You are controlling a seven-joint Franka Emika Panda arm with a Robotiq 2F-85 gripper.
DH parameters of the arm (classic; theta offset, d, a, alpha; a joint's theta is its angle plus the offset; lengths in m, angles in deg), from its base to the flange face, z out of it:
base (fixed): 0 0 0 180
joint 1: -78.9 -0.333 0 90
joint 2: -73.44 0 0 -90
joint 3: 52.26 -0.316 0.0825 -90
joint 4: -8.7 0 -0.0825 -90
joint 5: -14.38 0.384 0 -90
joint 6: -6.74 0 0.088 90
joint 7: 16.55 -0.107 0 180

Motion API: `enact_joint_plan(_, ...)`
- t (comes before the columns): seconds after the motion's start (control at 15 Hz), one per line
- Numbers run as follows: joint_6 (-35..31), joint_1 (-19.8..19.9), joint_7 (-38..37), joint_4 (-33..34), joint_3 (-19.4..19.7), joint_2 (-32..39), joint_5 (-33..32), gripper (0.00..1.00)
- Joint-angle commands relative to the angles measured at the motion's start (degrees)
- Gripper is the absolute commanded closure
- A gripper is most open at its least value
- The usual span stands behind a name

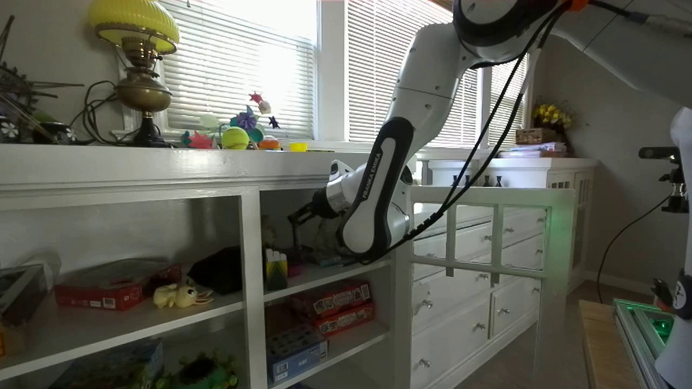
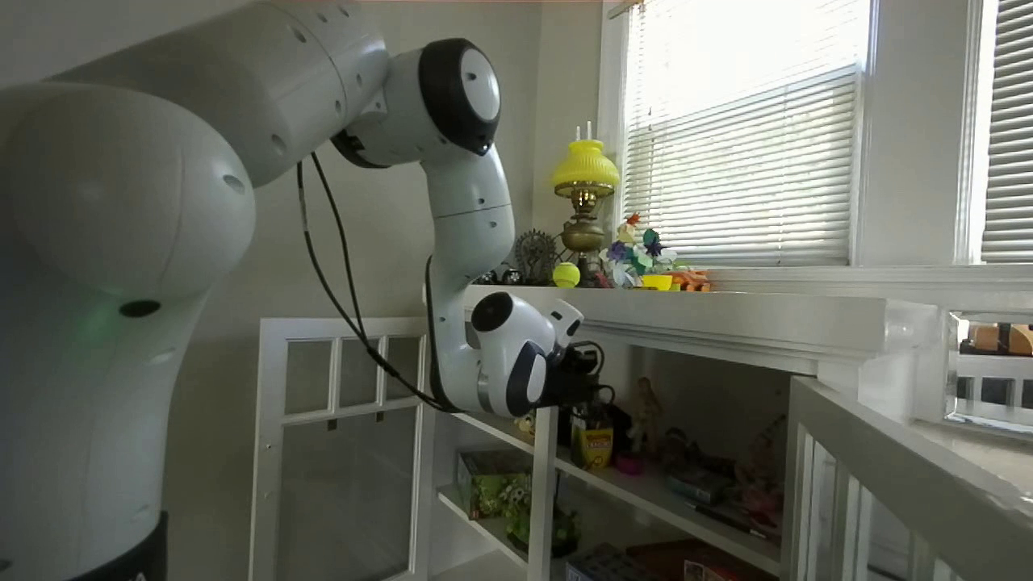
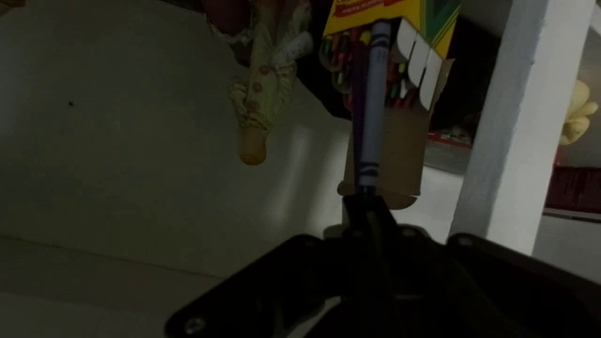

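Observation:
Inside the white cabinet, my dark gripper (image 3: 367,199) reaches over the middle shelf. Its fingertips are together on the dark end of a crayon (image 3: 375,94) with a grey-blue wrapper and a purple strip along one side. The crayon's far end overlaps the mouth of a yellow and green crayon box (image 3: 352,14); I cannot tell if it is inside or above. Several coloured crayon tips show in the box, and its brown cardboard flap (image 3: 399,150) stands open beneath the crayon. In an exterior view the gripper (image 1: 294,218) hangs above the box (image 1: 276,272).
A white post (image 3: 521,117) stands close beside the box. A doll (image 3: 258,94) in pale clothes is on the other side. Beyond the post are a yellow plush toy (image 1: 178,295) and a black cloth-like thing (image 1: 219,269). An open cabinet door (image 1: 559,243) stands near the arm.

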State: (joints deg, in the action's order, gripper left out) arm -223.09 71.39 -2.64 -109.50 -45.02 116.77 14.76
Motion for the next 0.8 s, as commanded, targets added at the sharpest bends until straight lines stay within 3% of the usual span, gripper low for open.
enact_joint_plan(0.0,1.0,-2.2,4.0,-7.1,0.8,-5.2,2.7,0.98)
enact_joint_plan(0.73,4.2,-8.1,11.6,-17.8,1.3,-17.7,11.1,0.98)
